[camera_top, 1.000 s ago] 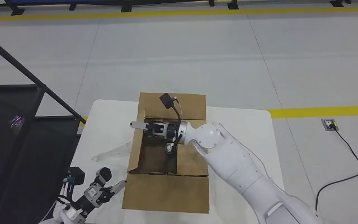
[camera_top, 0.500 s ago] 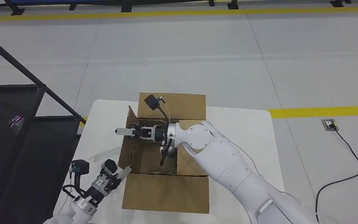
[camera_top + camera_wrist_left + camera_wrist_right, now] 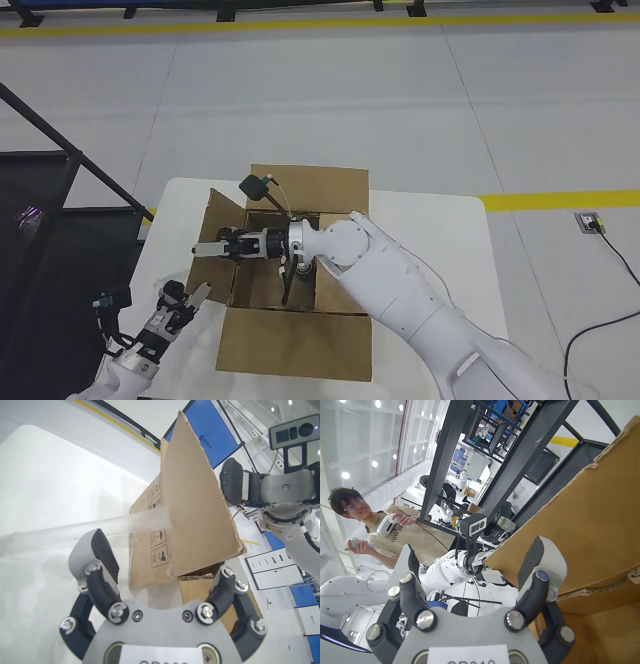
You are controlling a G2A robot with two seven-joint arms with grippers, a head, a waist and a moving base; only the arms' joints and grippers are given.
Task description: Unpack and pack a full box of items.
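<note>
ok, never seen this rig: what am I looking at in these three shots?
A two-armed robot at a white table. The top shot looks down from above its arms; the other two come from a camera on each wrist, showing that arm's own gripper up close. On the table stands a cardboard box, flaps open. The right gripper is at the box's side flap; the left gripper sits beside the box. Both are open, holding nothing. The box's contents can't be made out.
</note>
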